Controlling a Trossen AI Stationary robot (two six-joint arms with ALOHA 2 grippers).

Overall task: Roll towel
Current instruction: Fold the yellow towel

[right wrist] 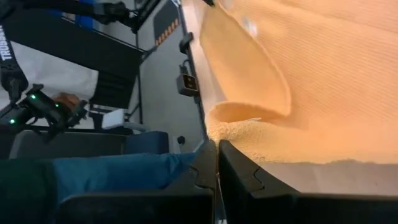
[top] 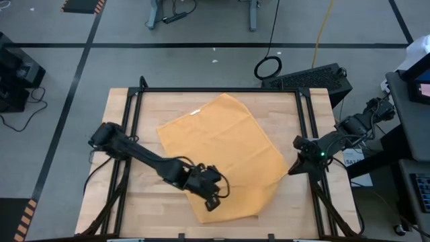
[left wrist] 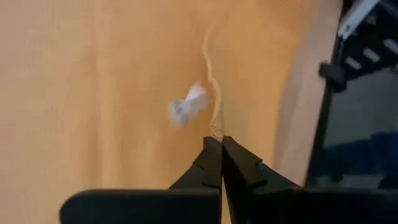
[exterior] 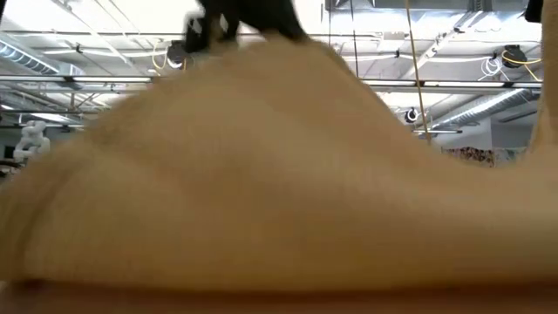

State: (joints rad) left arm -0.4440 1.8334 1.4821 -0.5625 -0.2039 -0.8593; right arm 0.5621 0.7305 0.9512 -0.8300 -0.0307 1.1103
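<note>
Mustard towel (top: 225, 151), one only, spread askew on wooden table (top: 121, 114), near end lifted off table. Left gripper (top: 212, 199) raised above table at near edge, fingers pressed together, pinching towel fold beside small white tag (left wrist: 186, 107). Right gripper (top: 294, 166) at towel's right corner, fingers closed tight on cloth edge (corner bunched at tips). Cloth fills much of low view, ceiling showing above. Black frame rail (top: 222, 89) along far edge. Two arms.

table (top: 134, 202): light wood | keyboard (top: 310, 77): on desk right of table | cable coil (top: 268, 67): floor
</note>
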